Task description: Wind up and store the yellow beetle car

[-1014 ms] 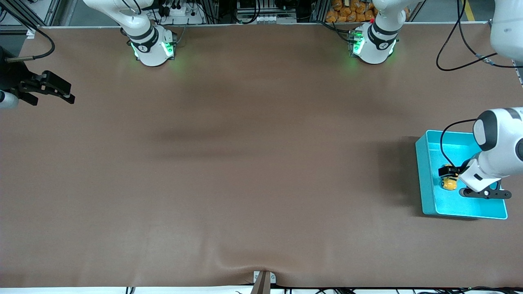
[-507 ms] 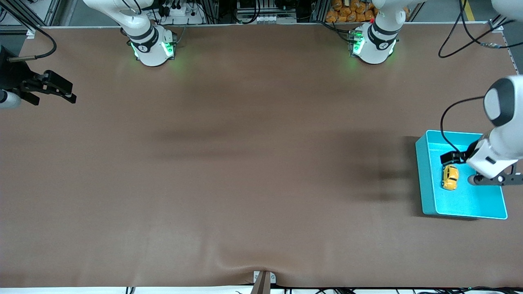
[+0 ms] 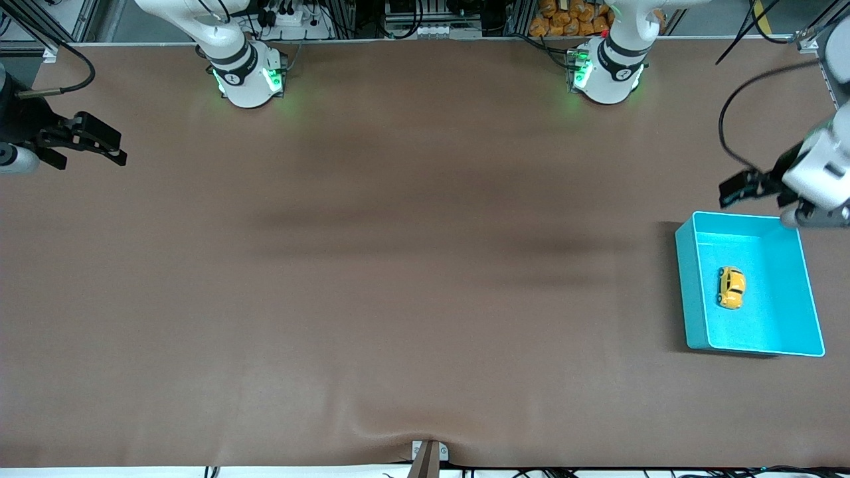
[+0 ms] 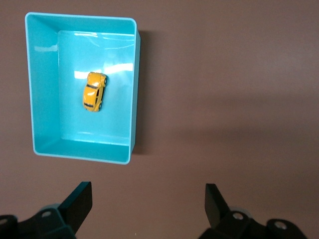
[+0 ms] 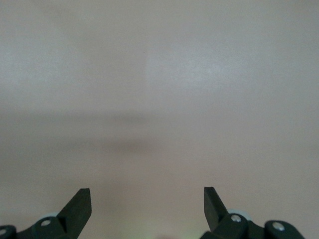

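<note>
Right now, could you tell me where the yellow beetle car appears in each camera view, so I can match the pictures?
Front view: the yellow beetle car lies in the teal bin, at the left arm's end of the table.
Left wrist view: the car lies on the bin's floor, ahead of the open left pincer.
Right wrist view: not in it.
Shared landmark: the teal bin.

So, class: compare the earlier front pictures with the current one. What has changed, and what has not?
The left gripper, open, moved away from the yellow beetle car and rose out of the teal bin, pulling back toward its base. The car lies in the bin, which kept its place. The right gripper waits, open, at its end of the table.
</note>
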`<state>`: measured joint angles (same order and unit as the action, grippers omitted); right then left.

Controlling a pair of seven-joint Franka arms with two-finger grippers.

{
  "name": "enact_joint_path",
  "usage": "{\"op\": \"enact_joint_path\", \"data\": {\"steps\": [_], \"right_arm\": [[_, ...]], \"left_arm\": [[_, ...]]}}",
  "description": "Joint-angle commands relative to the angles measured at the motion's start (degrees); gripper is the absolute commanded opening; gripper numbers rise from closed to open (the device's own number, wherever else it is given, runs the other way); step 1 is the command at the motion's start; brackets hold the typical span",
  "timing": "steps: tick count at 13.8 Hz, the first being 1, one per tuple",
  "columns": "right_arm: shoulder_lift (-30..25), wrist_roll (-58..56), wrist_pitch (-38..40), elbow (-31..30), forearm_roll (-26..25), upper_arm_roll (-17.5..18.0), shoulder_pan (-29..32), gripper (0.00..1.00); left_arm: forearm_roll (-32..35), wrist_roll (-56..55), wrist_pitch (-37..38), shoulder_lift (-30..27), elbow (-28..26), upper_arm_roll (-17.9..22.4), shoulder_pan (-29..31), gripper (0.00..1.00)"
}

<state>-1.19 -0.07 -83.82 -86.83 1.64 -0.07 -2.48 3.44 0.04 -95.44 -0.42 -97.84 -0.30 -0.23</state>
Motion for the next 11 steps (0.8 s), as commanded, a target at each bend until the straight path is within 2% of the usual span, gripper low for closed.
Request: {"op": "enact_joint_path", "data": {"steps": [1,6,11], "right_arm": [[-0.04,-0.11,-0.29,0.69,0.21,0.16,0.37,1.00],[0.04,-0.02,-2.75,0.61,0.29,0.16,0.29,1.00],[0.66,-0.37,-1.61,0.16,0.38,0.25,0.11,1.00]], "left_arm": [[-1.16,0.66,4.89,-0.37,4.13,1.53,-2.23,1.00],[-5.28,0.93,8.76,0.76,8.80,1.27,-2.15,1.00],[-5.29,0.14,11.42,0.86,10.39,1.97,-5.31,1.00]]}}
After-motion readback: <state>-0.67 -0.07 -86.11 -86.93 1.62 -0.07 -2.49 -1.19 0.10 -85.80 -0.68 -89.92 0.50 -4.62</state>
